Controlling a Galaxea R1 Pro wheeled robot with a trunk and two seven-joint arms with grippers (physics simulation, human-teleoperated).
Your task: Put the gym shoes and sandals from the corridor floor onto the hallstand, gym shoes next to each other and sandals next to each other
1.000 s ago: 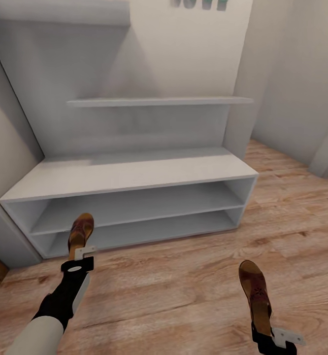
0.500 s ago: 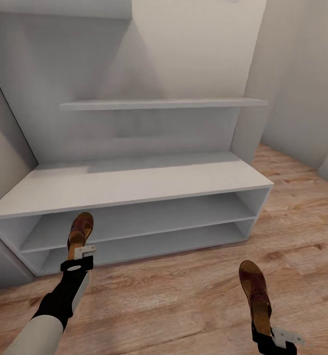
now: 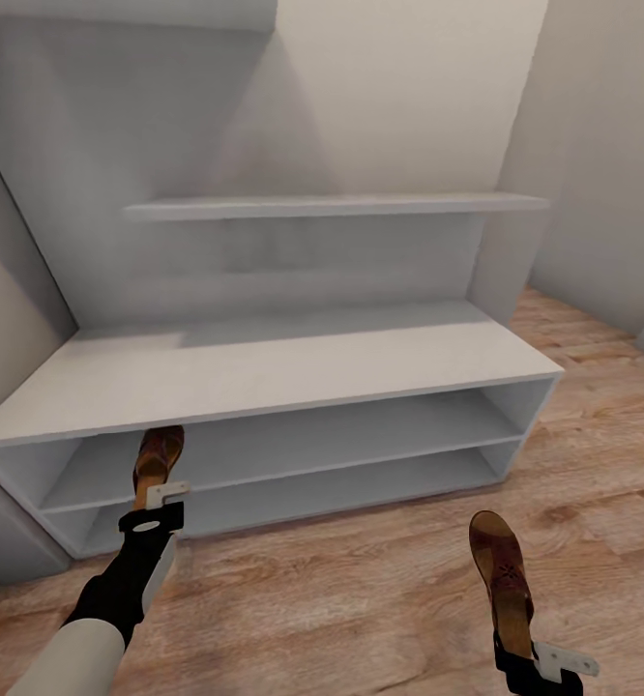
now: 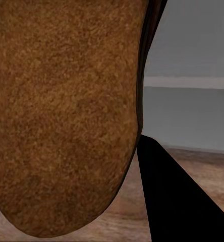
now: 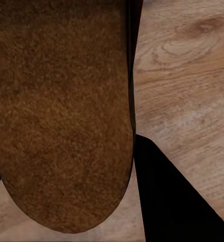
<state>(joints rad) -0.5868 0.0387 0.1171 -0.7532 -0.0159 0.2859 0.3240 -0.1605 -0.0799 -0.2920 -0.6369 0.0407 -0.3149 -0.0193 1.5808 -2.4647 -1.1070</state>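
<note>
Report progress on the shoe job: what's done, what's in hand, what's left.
Done: nothing sits on the hallstand; its bench top and both tiers look bare. In hand: the left gripper holds one sandal in front of the upper tier opening, and the right gripper holds the other sandal over the corridor floor. Left: place both sandals side by side, then fetch the gym shoes.

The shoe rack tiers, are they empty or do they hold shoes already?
Empty as far as visible: the hallstand shows bare tiers. Each sandal is in a gripper.
</note>
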